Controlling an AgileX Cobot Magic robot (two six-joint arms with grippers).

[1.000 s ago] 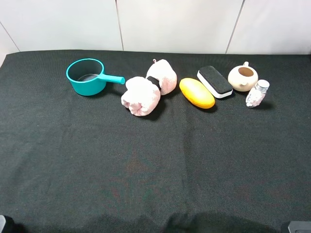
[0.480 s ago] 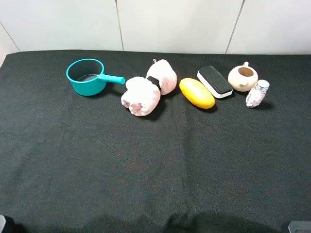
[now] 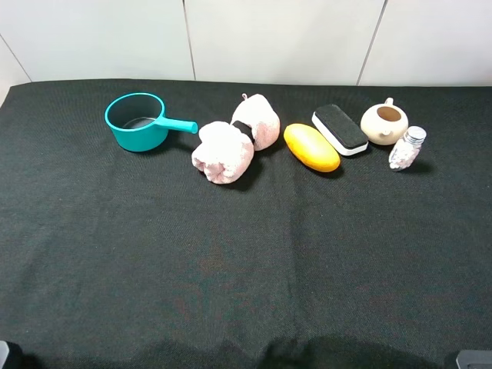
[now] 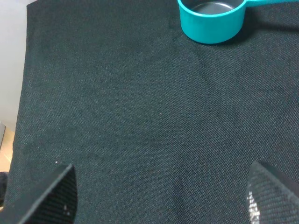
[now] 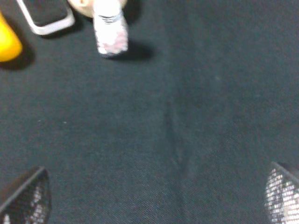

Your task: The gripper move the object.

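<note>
Well, the right gripper (image 5: 156,198) had its jaws spread wide, fingertips (image 5: 28,198) showing only at the two lower corners of the right wrist view, nothing between them but bare black cloth (image 5: 187,116). Left gripper (image 4: 161,196) likewise stood spread apart, its mesh-textured fingertips (image 4: 53,196) at the lower corners of the left wrist view, empty, hovering above cloth. In the exterior high view both arms barely showed, just dark bits at 7 and 5 o'clock of the picture. The object (image 3: 311,147), a smooth yellow-orange oblong fruit, lay on the cloth at about 1 o'clock from the table's middle, untouched and well apart from both grippers; its end also peeked in at the edge of the right wrist view (image 5: 7,42). Just beside it at its 1 o'clock lay the black eraser block (image 3: 340,129), near but whether touching I could not tell. Further toward 3 o'clock sat a cream teapot (image 3: 384,121), open-topped, and just beside that a small white bottle (image 3: 406,147) with a silver cap. At the fruit's 9 o'clock lay two pink plush rolls (image 3: 234,142), touching each other. Beyond them, at 9 o'clock, sat the teal saucepan (image 3: 138,121), handle pointing toward the rolls; the left wrist view caught its rim (image 4: 212,21).
</note>
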